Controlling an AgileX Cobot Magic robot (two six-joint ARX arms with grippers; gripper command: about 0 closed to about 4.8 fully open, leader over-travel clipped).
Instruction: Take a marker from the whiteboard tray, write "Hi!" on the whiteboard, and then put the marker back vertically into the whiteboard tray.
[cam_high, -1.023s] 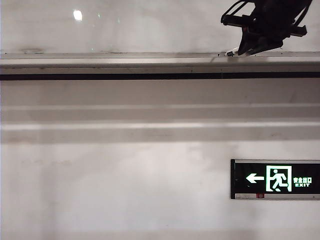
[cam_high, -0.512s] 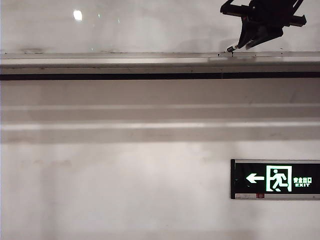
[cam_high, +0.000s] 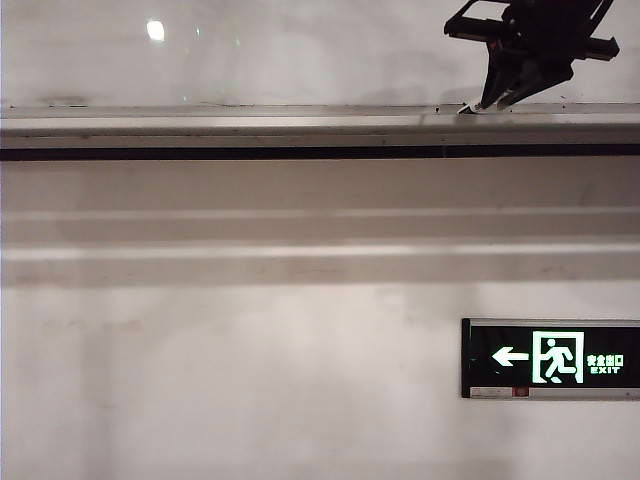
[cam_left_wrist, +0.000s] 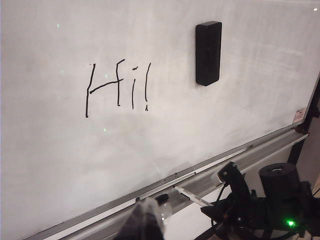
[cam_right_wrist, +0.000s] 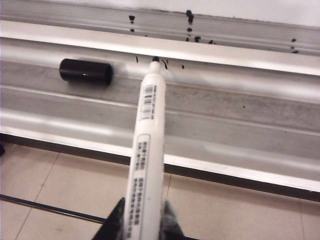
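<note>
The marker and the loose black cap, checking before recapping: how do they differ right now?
The marker is long, white and printed; the cap is short and plain black. The marker is held in the right tool, tip towards the whiteboard tray; the cap lies free on its side in that tray. Both are cylindrical.

Eraser (cam_left_wrist: 208, 53): black oblong block, upright, clinging to the glossy panel to the right of the handwriting, well apart from it.
Exit sign (cam_high: 550, 358): dark rectangular plate low on the wall at the right of the exterior view; lit green arrow pointing left, running figure in a green square, small characters with "EXIT" beneath.
Wall (cam_high: 250, 380): matte cream surface, faintly mottled, below the ledge.
Wall mouldings (cam_high: 250, 232): pale horizontal bands running the full width.
Floor tiles (cam_right_wrist: 60, 185): beige squares with dark grout lines.
</note>
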